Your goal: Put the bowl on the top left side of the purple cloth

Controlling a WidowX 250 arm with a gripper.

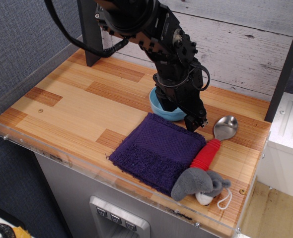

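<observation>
At the near right edge of the wooden table [72, 104], a grey stuffed toy [200, 182] lay on its side, its grey body touching the near right corner of the purple cloth [156, 151]. Just beyond the toy, a spoon [213, 141] with a red handle and a silver bowl stretched away to the far right, its handle running along the right edge of the cloth and its red end meeting the toy.

The purple cloth lay spread flat in the near middle of the table, turned at an angle so that one corner pointed toward the near edge. A woven band crossed it nearer its far side.

At the far edge of the cloth sat the bowl [159, 106], light blue and glossy. Only its left rim and side showed; the rest was hidden behind the arm. It rested on the table just beyond the cloth's far edge.

The black gripper [188, 111] reached down over the right part of the bowl, with one finger tip ending near the cloth's far right corner. Its fingers were spread, not clamped on the bowl's rim.
</observation>
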